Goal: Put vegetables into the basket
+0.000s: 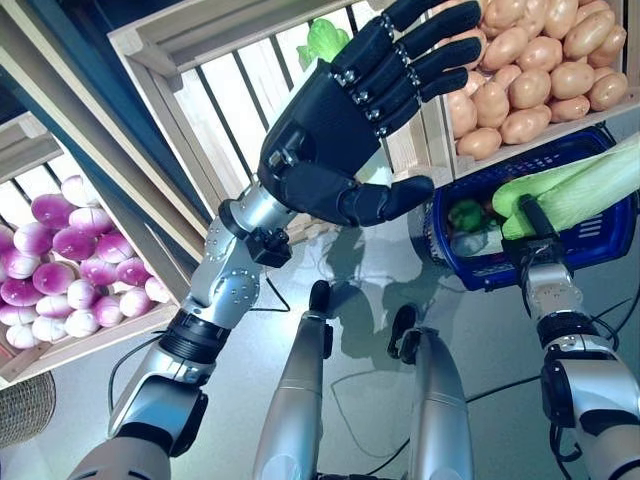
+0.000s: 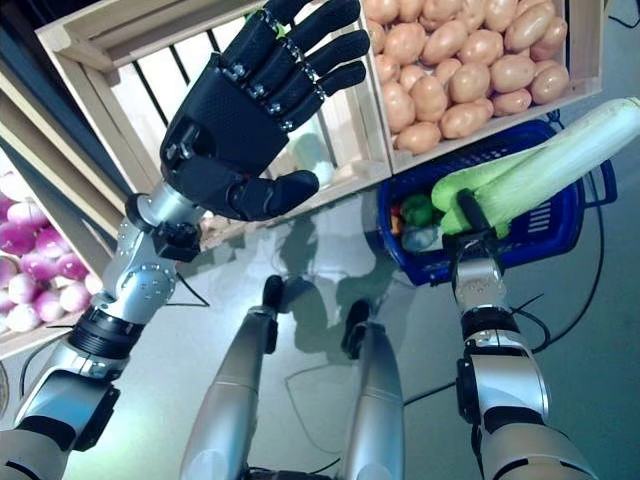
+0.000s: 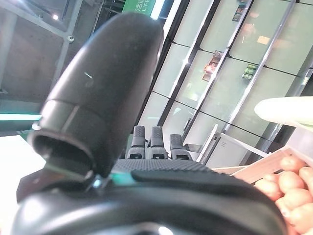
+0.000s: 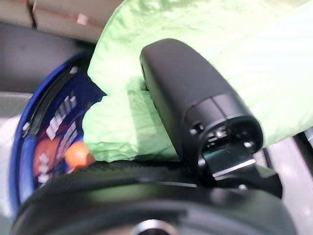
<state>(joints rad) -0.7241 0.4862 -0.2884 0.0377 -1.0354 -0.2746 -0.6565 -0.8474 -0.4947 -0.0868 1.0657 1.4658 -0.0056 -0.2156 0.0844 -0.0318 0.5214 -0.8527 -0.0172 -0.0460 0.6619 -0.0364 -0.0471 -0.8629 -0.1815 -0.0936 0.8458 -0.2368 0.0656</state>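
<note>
Right hand (image 2: 478, 232) grips Chinese cabbage, thumb clamped over the leaves; cabbage lies across the palm, sticking out past it, above blue basket (image 2: 560, 228). Left hand (image 1: 330, 120) raised, fingers straight, empty, well apart from cabbage.

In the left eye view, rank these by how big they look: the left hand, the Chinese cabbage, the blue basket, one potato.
1. left hand, raised close to the camera, so its rank is inflated
2. blue basket and Chinese cabbage, held by the right hand: too close to rank, both cut off
3. potato
</note>
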